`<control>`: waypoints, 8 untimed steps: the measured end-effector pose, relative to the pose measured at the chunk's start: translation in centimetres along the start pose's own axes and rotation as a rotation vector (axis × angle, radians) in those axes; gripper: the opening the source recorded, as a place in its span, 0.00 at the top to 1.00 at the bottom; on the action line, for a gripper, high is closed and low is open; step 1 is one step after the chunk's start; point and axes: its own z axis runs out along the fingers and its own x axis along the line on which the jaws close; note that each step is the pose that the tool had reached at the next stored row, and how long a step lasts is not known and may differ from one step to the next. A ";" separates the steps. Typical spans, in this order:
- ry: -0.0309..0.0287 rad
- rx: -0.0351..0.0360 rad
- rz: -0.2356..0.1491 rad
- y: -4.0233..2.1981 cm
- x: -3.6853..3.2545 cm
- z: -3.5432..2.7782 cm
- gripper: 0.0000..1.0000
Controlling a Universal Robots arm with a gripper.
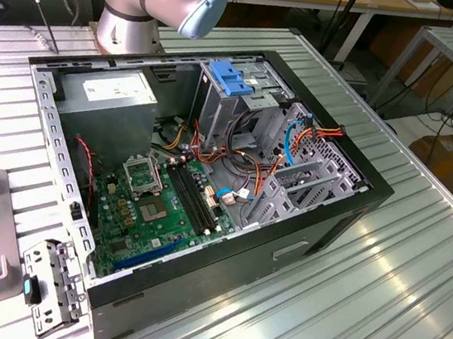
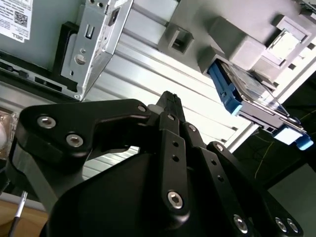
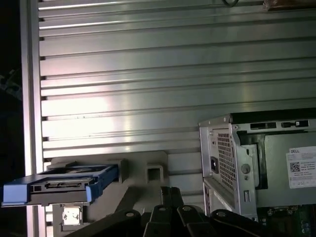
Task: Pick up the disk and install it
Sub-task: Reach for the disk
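Now the flat dark-grey disk with its bright blue plastic edge [image 2: 247, 91] lies on a light grey plastic stand [image 2: 232, 44]. The stand sits on the ribbed silver metal table [image 2: 148, 69]. The black metal gripper [image 2: 170, 98] hangs apart from the disk. Its fingers are pressed together and hold nothing. In the exterior view, the big open black computer case [image 1: 319, 224] lies on the same table, with a green board [image 1: 162, 211] inside.

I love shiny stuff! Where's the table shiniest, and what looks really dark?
Exterior view: white glare streaks the ribbed table at that view's right. First wrist view: a bright patch glows on the table near the disk. Second wrist view: the black claw looks darkest.
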 end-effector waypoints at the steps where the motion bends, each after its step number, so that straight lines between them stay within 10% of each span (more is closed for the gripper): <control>1: 0.0002 0.0000 0.000 -0.04 0.47 0.01 0.89; 8: 0.0050 -0.0004 0.000 -0.29 3.77 0.06 0.89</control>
